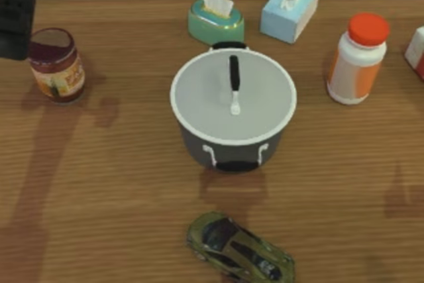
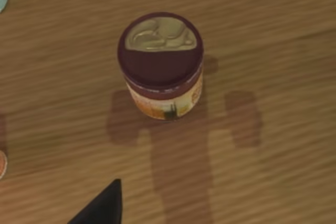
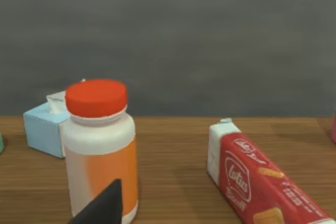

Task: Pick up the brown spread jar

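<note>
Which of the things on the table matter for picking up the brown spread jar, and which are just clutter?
Job:
- small round glass brown spread jar, maroon lid, left side
- left gripper, beside it

Clutter:
- grey lidded pot
- white bottle, orange cap
- green tissue holder
- blue tissue box
- green toy car
- red biscuit packet

We see only one dark fingertip (image 2: pixel 102 205) of our left gripper (image 1: pixel 14 23), cut off by the left wrist view's edge below the brown spread jar (image 2: pixel 161 66), the same for our right gripper's fingertip (image 3: pixel 102 205), and the red box (image 1: pixel 416 51) and toy car (image 1: pixel 240 248) are clipped in the top view.
</note>
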`<state>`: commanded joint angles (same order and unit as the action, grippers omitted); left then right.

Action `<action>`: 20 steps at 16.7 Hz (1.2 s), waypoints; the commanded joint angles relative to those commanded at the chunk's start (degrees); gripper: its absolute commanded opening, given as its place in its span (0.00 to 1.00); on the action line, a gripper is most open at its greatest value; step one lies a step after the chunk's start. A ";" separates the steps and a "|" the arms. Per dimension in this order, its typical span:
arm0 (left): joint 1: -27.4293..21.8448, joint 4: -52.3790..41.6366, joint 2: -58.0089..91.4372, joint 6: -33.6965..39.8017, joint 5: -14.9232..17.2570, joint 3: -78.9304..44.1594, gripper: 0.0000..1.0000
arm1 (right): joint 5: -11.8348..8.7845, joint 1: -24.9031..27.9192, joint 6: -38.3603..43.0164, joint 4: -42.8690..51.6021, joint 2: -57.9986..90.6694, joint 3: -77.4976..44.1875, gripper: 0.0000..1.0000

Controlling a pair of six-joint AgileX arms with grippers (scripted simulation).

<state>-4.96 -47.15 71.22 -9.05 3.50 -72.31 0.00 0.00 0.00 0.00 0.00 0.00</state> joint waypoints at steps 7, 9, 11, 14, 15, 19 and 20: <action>1.14 -17.01 40.86 -3.27 -0.58 -40.77 1.00 | 0.00 0.00 0.00 0.00 0.00 0.00 1.00; 1.78 -21.34 51.21 -3.81 -0.90 -49.33 1.00 | 0.00 0.00 0.00 0.00 0.00 0.00 1.00; 2.39 -25.31 59.89 -4.19 -1.22 -56.15 1.00 | 0.00 0.00 0.00 0.00 0.00 0.00 1.00; 3.11 -29.99 68.65 -4.49 -1.61 -62.99 1.00 | 0.00 0.00 0.00 0.00 0.00 0.00 1.00; 3.27 -31.01 70.32 -4.53 -1.70 -64.30 1.00 | 0.00 0.00 0.00 0.00 0.00 0.00 1.00; 3.43 -32.02 71.92 -4.57 -1.79 -65.58 1.00 | 0.00 0.00 0.00 0.00 0.00 0.00 1.00; 3.43 -32.02 71.92 -4.57 -1.79 -65.58 1.00 | 0.00 0.00 0.00 0.00 0.00 0.00 1.00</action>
<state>-1.53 -79.17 143.14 -13.62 1.71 -137.89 0.00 0.00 0.00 0.00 0.00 0.00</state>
